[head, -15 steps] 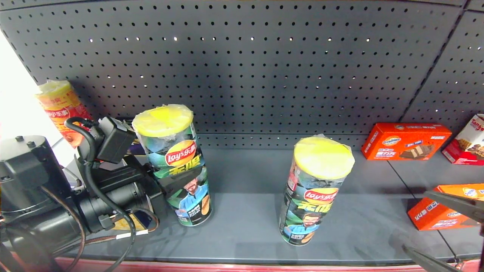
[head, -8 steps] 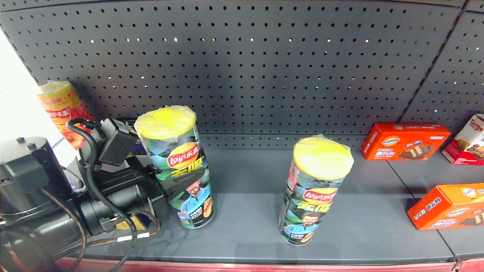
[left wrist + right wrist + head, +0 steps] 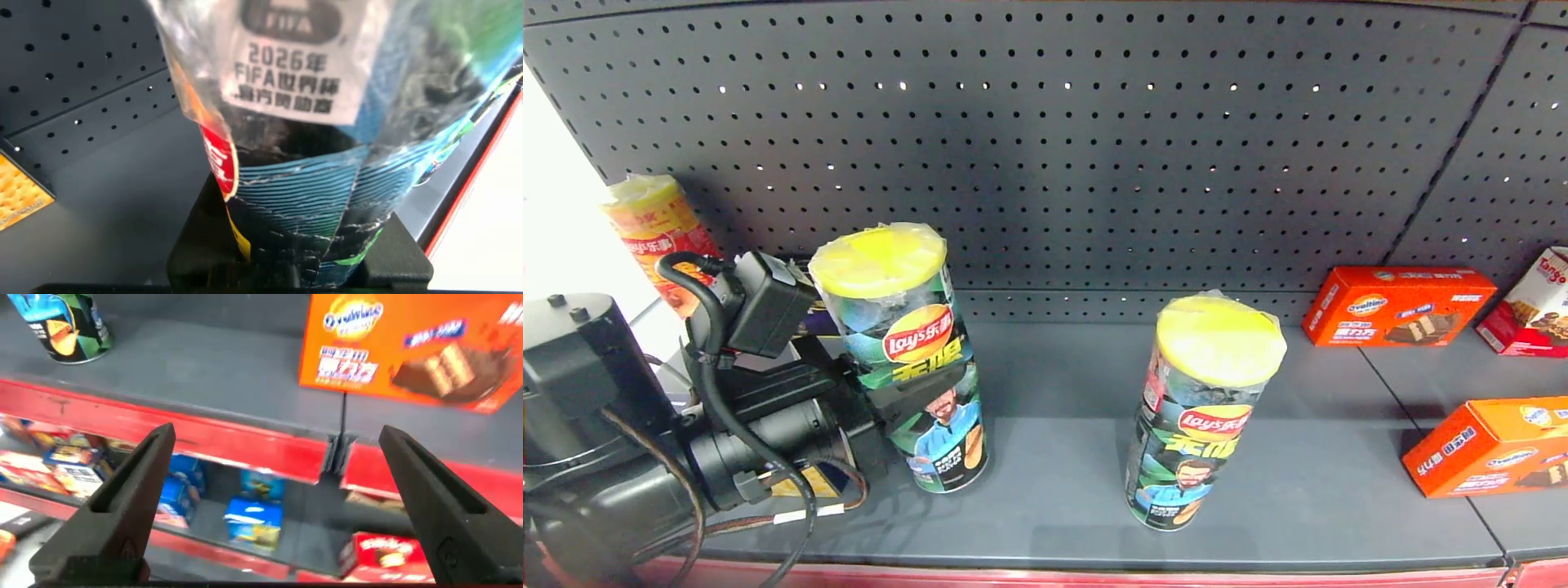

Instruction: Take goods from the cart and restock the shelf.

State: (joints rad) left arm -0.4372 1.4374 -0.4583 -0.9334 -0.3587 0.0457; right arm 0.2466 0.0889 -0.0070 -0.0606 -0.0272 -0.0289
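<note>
Left gripper (image 3: 913, 377) holds can (image 3: 917, 331) near shelf (image 3: 1054, 490) front edge.

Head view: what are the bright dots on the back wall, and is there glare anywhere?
Head view: light shines through some holes in the pegboard; the far left edge is blown out white. Left wrist view: plastic wrap on the held can shows pale glare.
</note>
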